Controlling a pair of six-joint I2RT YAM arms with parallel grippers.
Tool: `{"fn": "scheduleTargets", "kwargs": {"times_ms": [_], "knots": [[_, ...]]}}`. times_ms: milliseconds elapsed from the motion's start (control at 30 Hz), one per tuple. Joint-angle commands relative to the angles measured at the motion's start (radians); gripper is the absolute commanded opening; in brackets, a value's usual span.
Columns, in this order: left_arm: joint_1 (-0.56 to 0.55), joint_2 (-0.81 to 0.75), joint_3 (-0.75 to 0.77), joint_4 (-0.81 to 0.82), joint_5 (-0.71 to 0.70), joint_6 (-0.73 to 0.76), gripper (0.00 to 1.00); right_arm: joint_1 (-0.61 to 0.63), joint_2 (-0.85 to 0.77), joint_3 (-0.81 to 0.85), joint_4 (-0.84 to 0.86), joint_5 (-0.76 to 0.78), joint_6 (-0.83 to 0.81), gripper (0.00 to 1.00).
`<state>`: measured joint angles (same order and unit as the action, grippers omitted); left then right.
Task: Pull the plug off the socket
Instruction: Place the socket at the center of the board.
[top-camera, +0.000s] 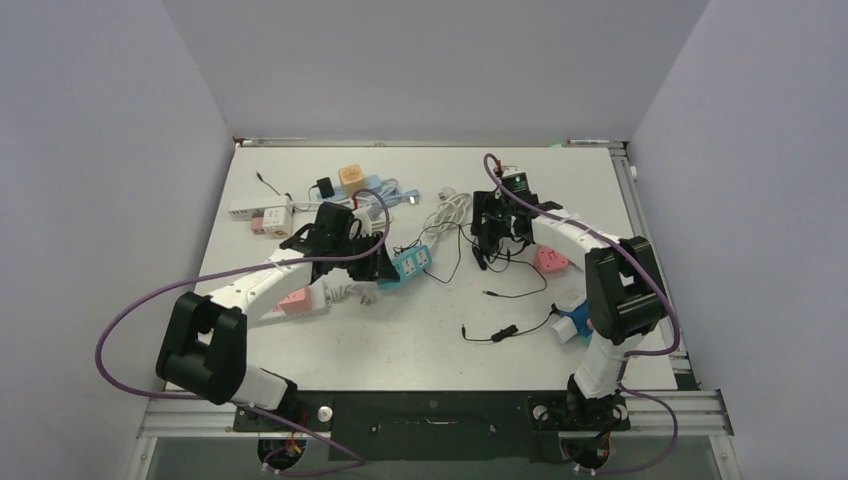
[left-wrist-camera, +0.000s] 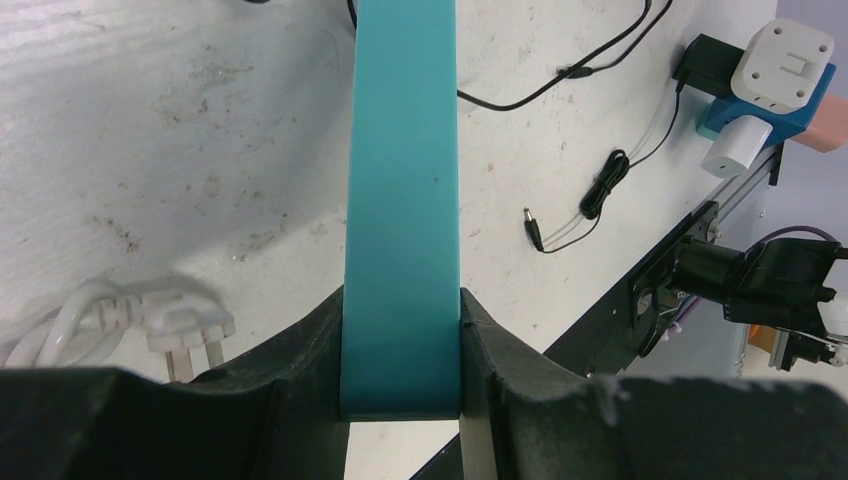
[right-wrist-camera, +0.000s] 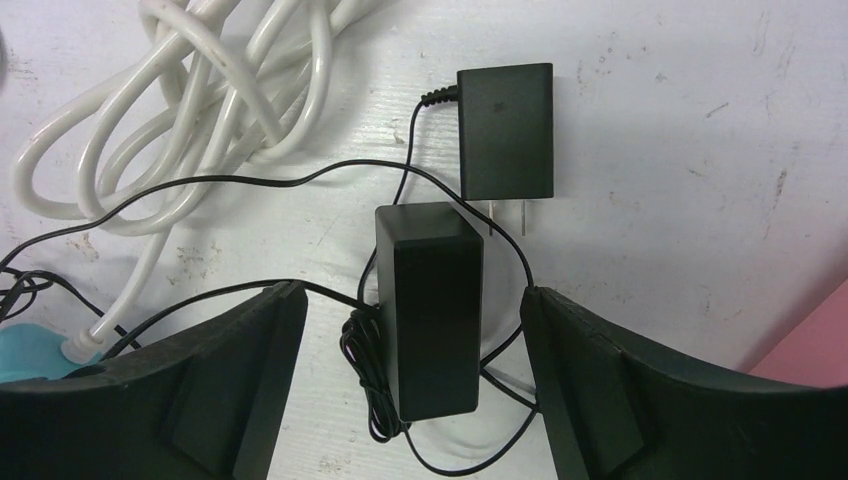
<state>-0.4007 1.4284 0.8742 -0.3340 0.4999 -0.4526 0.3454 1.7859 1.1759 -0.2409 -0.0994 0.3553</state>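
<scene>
Grey walls box in a scuffed white table (top-camera: 600, 200) strewn with cables and adapters. Left of centre, the left claw (left-wrist-camera: 400, 335) is pressed onto the end of a teal strip (left-wrist-camera: 400, 150), one finger on each long side. The strip's long axis runs straight out from that claw towards the table's middle.

The right claw (right-wrist-camera: 412, 300) hangs just right of the strip with its fingers spread wide. Between them a black plug (right-wrist-camera: 430, 330) lies flat on the table, touching neither finger, and its long axis runs parallel to the fingers. Only a corner of the strip shows at the lower left of the right wrist view, apart from the plug. So the plug looks free of the socket and the pull seems done.

A second black adapter (right-wrist-camera: 505, 130) lies just beyond it, prongs bare, beside a coiled white cable (right-wrist-camera: 200, 100). The right arm is the nearer one, and going straight up should clear the plug.
</scene>
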Motion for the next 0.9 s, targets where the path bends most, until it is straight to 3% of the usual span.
{"fn": "scheduleTargets", "kwargs": {"times_ms": [0,200,533,767,867], "knots": [[-0.017,0.042,0.064,0.13,-0.007,-0.055,0.0,-0.008,-0.07,0.02,0.017,-0.021,-0.007,0.83],[-0.058,0.094,0.074,0.202,-0.052,-0.104,0.0,-0.008,-0.218,-0.059,0.024,-0.051,0.016,0.91],[-0.131,0.211,0.087,0.426,-0.098,-0.227,0.0,-0.007,-0.464,-0.206,0.017,-0.144,0.066,0.94],[-0.165,0.291,0.109,0.558,-0.135,-0.287,0.0,-0.008,-0.589,-0.279,-0.006,-0.127,0.089,0.94],[-0.18,0.328,0.142,0.576,-0.154,-0.289,0.0,-0.008,-0.642,-0.316,-0.017,-0.099,0.098,0.99]]}}
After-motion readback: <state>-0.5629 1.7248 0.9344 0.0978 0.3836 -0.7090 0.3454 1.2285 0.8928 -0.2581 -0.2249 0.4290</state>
